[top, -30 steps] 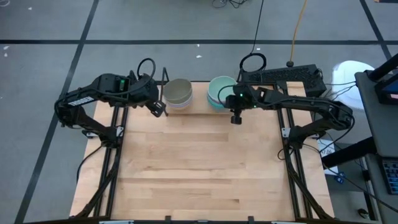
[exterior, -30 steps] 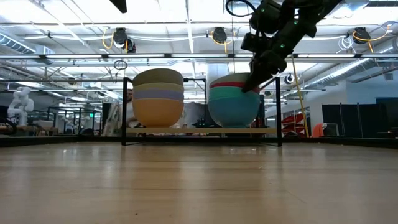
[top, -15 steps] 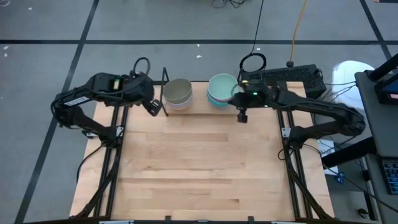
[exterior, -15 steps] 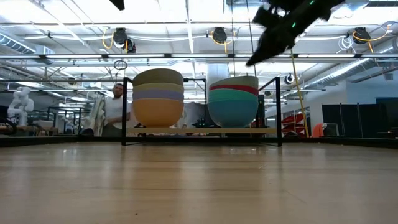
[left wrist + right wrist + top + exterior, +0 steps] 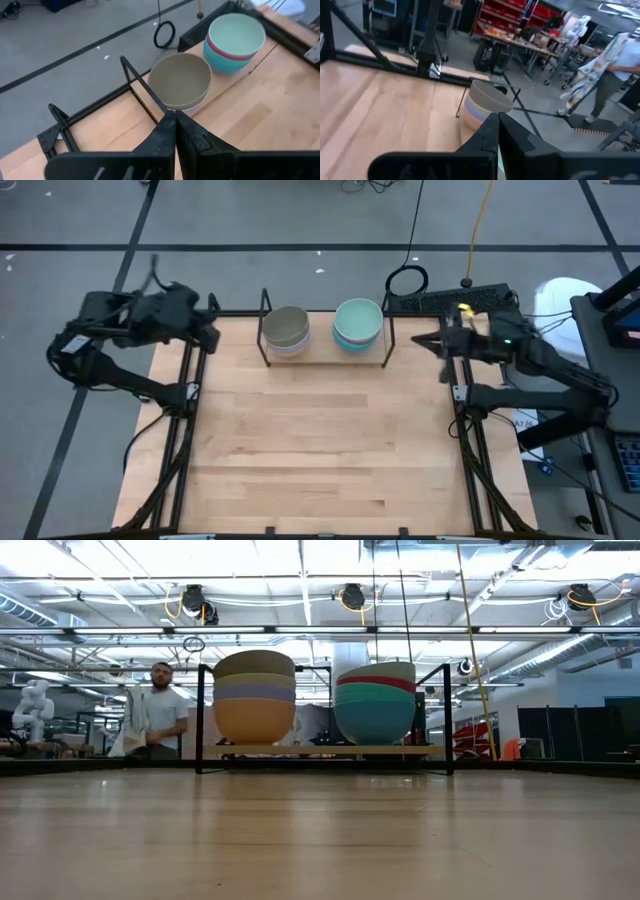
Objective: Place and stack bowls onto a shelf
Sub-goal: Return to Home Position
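Your shelf (image 5: pixel 325 750) holds the olive-topped stack (image 5: pixel 287 328) beside the mint-topped stack (image 5: pixel 357 323); left gripper (image 5: pixel 174 116) and right gripper (image 5: pixel 497 118) flank it, jaws apparently together.

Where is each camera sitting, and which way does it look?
High view: above the table, looking straight down; the left arm and right arm flank the shelf.
Low view: at tabletop height, looking level at the shelf's front; no arm shows.
Left wrist view: on the left arm, looking past the shut left gripper down at the stacked bowls.
Right wrist view: on the right arm, looking past the shut right gripper along the shelf.
Shared: the low and right wrist views both catch a person beyond the table.
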Robot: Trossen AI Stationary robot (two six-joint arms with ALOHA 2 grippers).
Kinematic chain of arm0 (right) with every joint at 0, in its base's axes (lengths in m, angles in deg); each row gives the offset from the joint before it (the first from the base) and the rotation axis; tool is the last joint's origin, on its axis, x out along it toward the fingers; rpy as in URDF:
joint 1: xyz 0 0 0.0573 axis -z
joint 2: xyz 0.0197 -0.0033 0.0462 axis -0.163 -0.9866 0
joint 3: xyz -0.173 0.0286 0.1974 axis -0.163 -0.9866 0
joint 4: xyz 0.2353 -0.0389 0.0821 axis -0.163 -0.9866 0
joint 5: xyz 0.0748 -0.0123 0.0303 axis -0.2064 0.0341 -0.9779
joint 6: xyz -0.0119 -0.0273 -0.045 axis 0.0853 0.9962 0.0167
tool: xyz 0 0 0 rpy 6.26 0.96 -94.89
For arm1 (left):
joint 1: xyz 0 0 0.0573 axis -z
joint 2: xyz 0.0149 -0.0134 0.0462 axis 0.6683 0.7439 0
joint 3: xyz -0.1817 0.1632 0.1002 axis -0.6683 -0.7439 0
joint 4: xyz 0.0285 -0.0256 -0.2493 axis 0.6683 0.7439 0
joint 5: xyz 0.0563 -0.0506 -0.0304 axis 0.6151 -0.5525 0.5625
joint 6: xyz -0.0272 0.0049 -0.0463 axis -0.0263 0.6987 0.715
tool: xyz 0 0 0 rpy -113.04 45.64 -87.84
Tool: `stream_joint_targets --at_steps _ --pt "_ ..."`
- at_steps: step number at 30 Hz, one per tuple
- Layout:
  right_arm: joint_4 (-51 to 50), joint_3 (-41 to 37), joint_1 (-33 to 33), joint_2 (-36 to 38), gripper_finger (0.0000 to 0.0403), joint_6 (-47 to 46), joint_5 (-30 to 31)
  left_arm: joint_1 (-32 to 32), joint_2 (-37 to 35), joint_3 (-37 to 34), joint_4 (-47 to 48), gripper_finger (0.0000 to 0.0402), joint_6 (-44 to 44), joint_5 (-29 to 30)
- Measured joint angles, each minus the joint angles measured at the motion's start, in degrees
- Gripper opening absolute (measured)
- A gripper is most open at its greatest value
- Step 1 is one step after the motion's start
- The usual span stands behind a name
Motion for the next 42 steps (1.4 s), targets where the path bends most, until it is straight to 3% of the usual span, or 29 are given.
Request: stream_joint_targets --at_steps 10,24,34,42 --pt "-10.5 0.0 -0.4 8.7 0.0 -2.6 0.0 0.0 -7.9 -4.0 0.0 0.0004 -2.4 1.3" --pt "-19.4 0.0 -0.4 18.0 0.0 -4.0 -0.1 0.0 -23.3 -25.4 -4.1 0.0009 2.2 1.3" --pt "-25.0 -0.2 -0.4 25.6 0.0 -7.0 -0.2 0.6 -32.8 -36.7 -11.7 0.0012 0.2 0.9" --pt "-25.0 -4.9 -0.4 31.7 0.0 -8.6 -0.2 0.6 -38.3 -44.2 -16.1 0.0007 -0.6 0.8"
